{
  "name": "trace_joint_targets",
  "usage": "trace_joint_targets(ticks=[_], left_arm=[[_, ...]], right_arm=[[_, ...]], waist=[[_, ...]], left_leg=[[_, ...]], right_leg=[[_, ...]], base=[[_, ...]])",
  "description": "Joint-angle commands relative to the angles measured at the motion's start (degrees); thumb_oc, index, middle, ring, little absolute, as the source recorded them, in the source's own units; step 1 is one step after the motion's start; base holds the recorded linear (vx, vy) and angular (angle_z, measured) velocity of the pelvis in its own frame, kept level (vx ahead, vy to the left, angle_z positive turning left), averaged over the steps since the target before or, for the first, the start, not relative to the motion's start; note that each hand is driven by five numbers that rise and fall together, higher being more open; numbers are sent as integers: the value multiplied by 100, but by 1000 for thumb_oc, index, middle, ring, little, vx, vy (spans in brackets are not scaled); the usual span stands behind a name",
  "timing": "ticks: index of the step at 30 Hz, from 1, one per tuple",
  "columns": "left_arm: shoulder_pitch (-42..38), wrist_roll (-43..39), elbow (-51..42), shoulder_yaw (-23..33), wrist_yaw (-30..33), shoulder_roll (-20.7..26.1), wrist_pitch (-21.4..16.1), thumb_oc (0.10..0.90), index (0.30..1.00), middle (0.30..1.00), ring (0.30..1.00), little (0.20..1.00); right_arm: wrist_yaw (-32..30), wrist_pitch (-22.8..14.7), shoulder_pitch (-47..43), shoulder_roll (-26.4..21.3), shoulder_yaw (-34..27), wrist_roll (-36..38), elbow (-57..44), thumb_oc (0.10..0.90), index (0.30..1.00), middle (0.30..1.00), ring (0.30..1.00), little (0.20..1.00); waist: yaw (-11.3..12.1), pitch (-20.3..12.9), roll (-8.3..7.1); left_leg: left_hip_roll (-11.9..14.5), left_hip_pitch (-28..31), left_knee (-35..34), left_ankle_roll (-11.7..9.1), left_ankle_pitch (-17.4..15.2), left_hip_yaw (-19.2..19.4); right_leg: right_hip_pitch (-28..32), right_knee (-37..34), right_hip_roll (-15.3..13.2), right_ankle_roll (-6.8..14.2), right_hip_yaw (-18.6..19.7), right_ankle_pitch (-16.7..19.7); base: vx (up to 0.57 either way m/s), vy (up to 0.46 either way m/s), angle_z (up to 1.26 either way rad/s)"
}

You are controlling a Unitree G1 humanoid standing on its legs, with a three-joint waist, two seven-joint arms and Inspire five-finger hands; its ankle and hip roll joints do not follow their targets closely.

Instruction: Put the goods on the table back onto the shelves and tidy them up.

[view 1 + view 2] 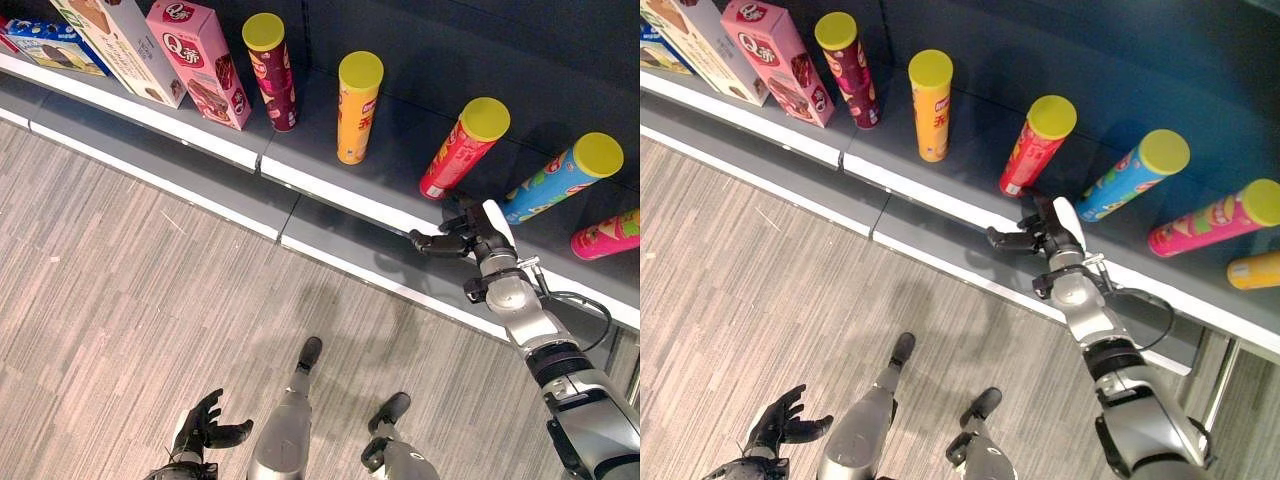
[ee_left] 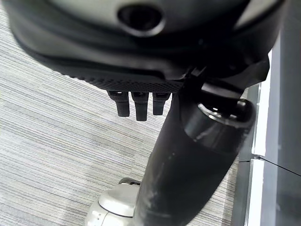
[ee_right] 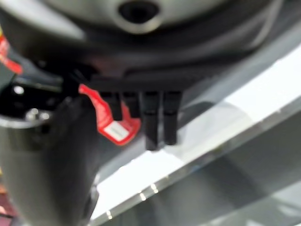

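Several crisp cans stand in a row on the dark shelf (image 1: pixel 330 196): a maroon can (image 1: pixel 270 72), an orange can (image 1: pixel 357 107), a red can (image 1: pixel 460 148), a blue can (image 1: pixel 562 178) and a pink can (image 1: pixel 607 236). My right hand (image 1: pixel 470 238) hovers at the shelf's front edge, just in front of the red can's base (image 3: pixel 115 128). It is open and holds nothing. Its fingers (image 3: pixel 156 118) stretch nearly level over the white edge strip. My left hand (image 1: pixel 205 425) hangs low over the floor, open and empty.
A pink box (image 1: pixel 200 62), a white box (image 1: pixel 120 45) and a blue box (image 1: pixel 55 45) stand at the shelf's left end. Another orange can (image 1: pixel 1255 270) sits at the far right. A lower grey ledge (image 1: pixel 200 190) runs below the shelf, above the striped floor.
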Motion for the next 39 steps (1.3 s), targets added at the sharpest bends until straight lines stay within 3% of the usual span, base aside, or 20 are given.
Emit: trace_joint_targets(ticks=[1,14,15,19,21,22,23,24,27,28,29,30,31,32,33,35,36,39], left_arm=[[123,-80,85,-110,204,326,-242,800,900,900,900,900],[76,-83,89,-78,260,286,-240,800,900,900,900,900],[126,166,-63,186,242,299,-126,800,900,900,900,900],[121,252,-58,260,248,333,-107,800,900,900,900,900],[142,507,-88,435,179,398,-55,800,900,900,900,900],[229,600,-123,547,138,429,-17,800,900,900,900,900],[388,921,-142,720,-14,449,37,800,900,900,900,900],[410,992,-173,739,-40,460,45,800,900,900,900,900],[410,992,-173,738,-40,461,45,800,900,900,900,900],[377,1005,-190,744,-49,436,10,800,900,900,900,900],[220,953,-340,761,-88,546,38,800,900,900,900,900],[210,949,-353,753,-89,547,46,800,900,900,900,900],[159,931,-388,768,-77,562,50,800,900,900,900,900],[114,896,-334,827,-65,535,54,800,900,900,900,900],[78,907,-289,828,-99,491,85,800,900,900,900,900],[3,885,-218,884,-141,419,104,800,900,900,900,900],[-54,834,-199,907,-141,362,84,800,900,900,900,900],[-73,671,-234,971,-97,236,68,800,900,900,900,900]], right_arm=[[-220,-366,-647,-365,248,37,-179,800,900,900,900,900],[-188,-337,-558,-436,399,-195,-368,800,900,900,900,900],[-154,-368,546,-690,-58,-766,-1898,800,900,900,900,900],[-137,-400,878,-762,-289,-855,-2261,800,900,900,900,900],[-18,-537,1780,-822,-792,-928,-3205,800,900,900,900,900],[147,-598,2290,-721,-1021,-879,-3702,800,900,900,900,900],[641,-676,3365,-467,-1436,-728,-4305,800,900,900,900,900],[732,-652,3633,-350,-1574,-690,-4378,800,900,900,900,900],[732,-651,3635,-350,-1575,-690,-4379,800,900,900,900,900],[753,-638,3794,-316,-1671,-725,-4296,800,900,900,900,900],[698,-574,3867,-237,-1844,-760,-4094,800,900,900,900,900],[693,-577,3864,-241,-1858,-759,-4093,800,900,900,900,900],[643,-552,3804,-249,-1883,-762,-4003,800,900,900,900,900],[565,-556,3722,-238,-1933,-674,-3864,800,900,900,900,900],[544,-513,3775,-182,-2059,-599,-3877,800,900,900,900,900],[488,-493,4085,-99,-2489,-371,-3897,800,900,900,900,900],[423,-532,4172,-128,-2706,-224,-3941,800,900,900,900,900],[265,-600,4125,-166,-2861,-122,-4015,800,900,900,900,900]], waist=[[137,-267,-327],[53,-282,-383],[-202,-373,-495],[-252,-435,-530],[-498,-542,-629],[-634,-636,-677],[-1116,-903,-730],[-1295,-957,-714],[-1292,-965,-716],[-1471,-983,-671],[-1514,-943,-532],[-1526,-893,-550],[-1476,-916,-485],[-1404,-997,-529],[-1430,-1050,-574],[-1662,-1242,-604],[-1846,-1324,-533],[-1964,-1388,-370]], left_leg=[[237,-190,163,-204,-670,-76],[277,-124,166,-211,-702,49],[366,-11,206,-216,-782,237],[367,-25,214,-210,-780,267],[462,155,167,-217,-848,464],[488,258,199,-184,-893,641],[476,749,312,-33,-1198,1252],[443,903,351,17,-1282,1491],[442,895,351,18,-1281,1495],[451,1087,377,56,-1371,1822],[724,1372,457,40,-1499,2631],[703,1340,483,65,-1420,2669],[859,1439,451,-11,-1438,2899],[989,1494,460,-89,-1354,3255],[1046,1560,421,-136,-1291,3412],[1467,1664,619,-371,-1131,3616],[1778,1747,739,-531,-962,3726],[2255,1852,1256,-739,-487,3846]], right_leg=[[210,763,-823,619,37,-703],[191,743,-810,617,161,-678],[193,695,-776,628,323,-652],[161,664,-776,642,370,-616],[156,601,-712,657,583,-585],[125,539,-703,672,769,-501],[71,373,-686,735,1499,-277],[4,299,-692,768,1795,-133],[-7,300,-693,768,1799,-132],[-91,230,-695,768,2036,35],[-290,564,-1013,768,1036,238],[-297,573,-1052,768,973,299],[-161,732,-1202,768,382,237],[99,700,-1377,733,-378,236],[103,650,-1358,733,-402,274],[177,406,-891,671,-11,-57],[236,283,-548,545,143,-244],[390,67,-1,258,372,-529]], base=[[0,0,0],[0,0,0],[-30,13,-1],[-13,2,-44],[-22,22,-10],[0,280,-23],[-21,374,-75],[-8,329,-158],[-20,69,-263],[-165,36,-162],[-222,33,-110],[-175,-105,-292],[-118,-125,-253],[-43,-205,-232],[16,-411,-70],[187,-582,-120],[183,-474,-109],[175,-409,-94]])
